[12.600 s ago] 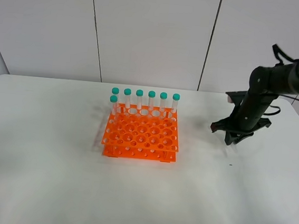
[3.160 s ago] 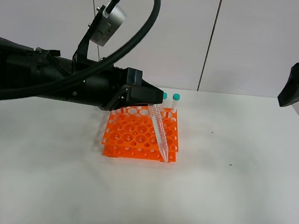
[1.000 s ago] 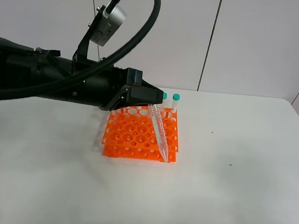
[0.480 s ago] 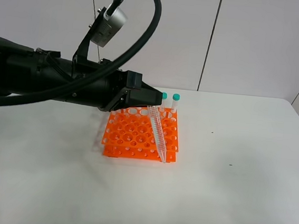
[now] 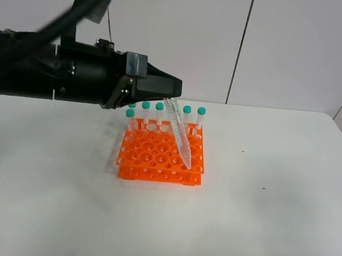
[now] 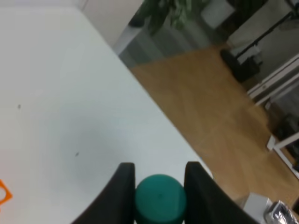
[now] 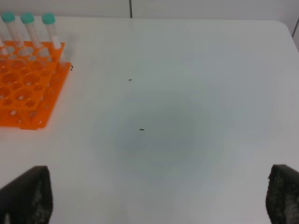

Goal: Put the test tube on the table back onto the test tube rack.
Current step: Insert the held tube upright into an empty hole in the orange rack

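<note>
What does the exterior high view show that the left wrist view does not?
Only exterior high: the tilted test tube's clear body, tip pointing down at the test tube rack, and tubes in its back row. Only left wrist: the teal cap end-on between the fingers of the left gripper, and wooden floor beyond the table. Both: the table and the rack, an orange sliver in the wrist view.

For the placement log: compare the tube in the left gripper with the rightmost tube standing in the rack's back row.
Pose: the held tube leans, tip down toward the front right of the rack; the rightmost tube stands upright. Support: the left gripper clamps the held tube's cap; the rightmost tube sits in a back-row hole. Both are clear with teal caps.
</note>
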### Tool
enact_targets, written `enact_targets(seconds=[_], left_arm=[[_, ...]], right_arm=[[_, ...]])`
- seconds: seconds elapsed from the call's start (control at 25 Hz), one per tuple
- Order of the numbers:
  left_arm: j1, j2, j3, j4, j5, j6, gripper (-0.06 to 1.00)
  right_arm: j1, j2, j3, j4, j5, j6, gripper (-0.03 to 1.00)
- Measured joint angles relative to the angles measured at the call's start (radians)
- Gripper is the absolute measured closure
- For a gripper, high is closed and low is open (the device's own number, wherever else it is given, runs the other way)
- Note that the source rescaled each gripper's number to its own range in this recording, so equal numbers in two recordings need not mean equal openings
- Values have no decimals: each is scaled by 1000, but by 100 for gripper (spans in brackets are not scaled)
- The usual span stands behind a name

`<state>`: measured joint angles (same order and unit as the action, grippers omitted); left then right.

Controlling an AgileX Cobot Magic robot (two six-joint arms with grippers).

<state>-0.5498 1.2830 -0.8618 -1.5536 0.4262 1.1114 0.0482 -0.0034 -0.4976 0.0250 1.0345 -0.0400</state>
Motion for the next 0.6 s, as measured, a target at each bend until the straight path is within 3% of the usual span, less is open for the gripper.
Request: enact_targets(seconds=[0.16, 0.36, 0.44, 0.52, 0.6], left_arm=[[0, -59, 0, 51, -38, 1, 94], [0, -99, -5, 204, -137, -2, 94], [-4, -107, -21, 343, -190, -52, 94], [-30, -112, -44, 584, -247, -182, 94], [-63, -112, -54, 857, -324, -401, 94]], right_arm=[[0, 0, 0, 1, 0, 0, -3], [0, 0, 0, 1, 0, 0, -3], [0, 0, 0, 1, 0, 0, -3], [0, 0, 0, 1, 0, 0, -3], [0, 0, 0, 2, 0, 0, -3]])
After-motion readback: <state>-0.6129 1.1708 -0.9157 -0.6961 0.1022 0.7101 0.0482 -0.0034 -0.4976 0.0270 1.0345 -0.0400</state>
